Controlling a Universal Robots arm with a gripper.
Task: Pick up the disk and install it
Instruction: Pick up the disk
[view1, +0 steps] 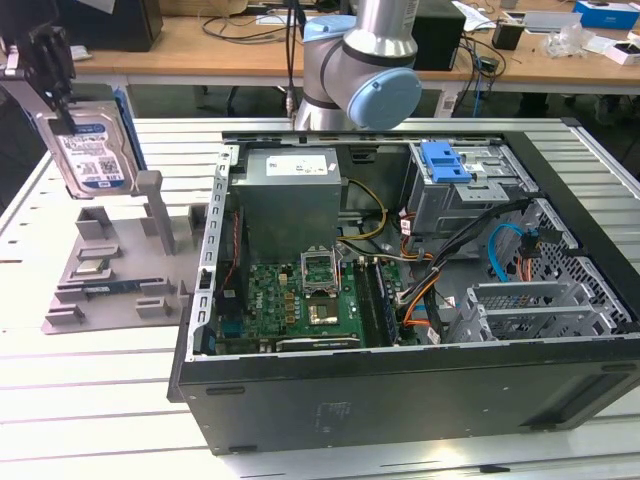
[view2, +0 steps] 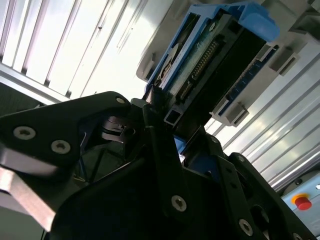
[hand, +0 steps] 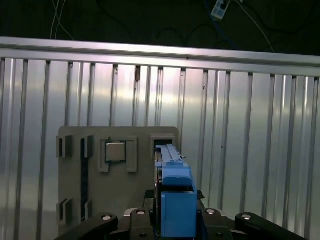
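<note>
Over slatted table (view1: 100, 400), disk (view1: 95, 155) in tool (view1: 60, 112)

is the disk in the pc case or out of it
Out. The gripper holds the disk on edge above the grey holder, at the exterior view's left of the open case.

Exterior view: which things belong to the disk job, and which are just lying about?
Job: disk, held by the hand; open computer case; its drive cage.
Lying about: grey tray, chip, memory stick.
</note>
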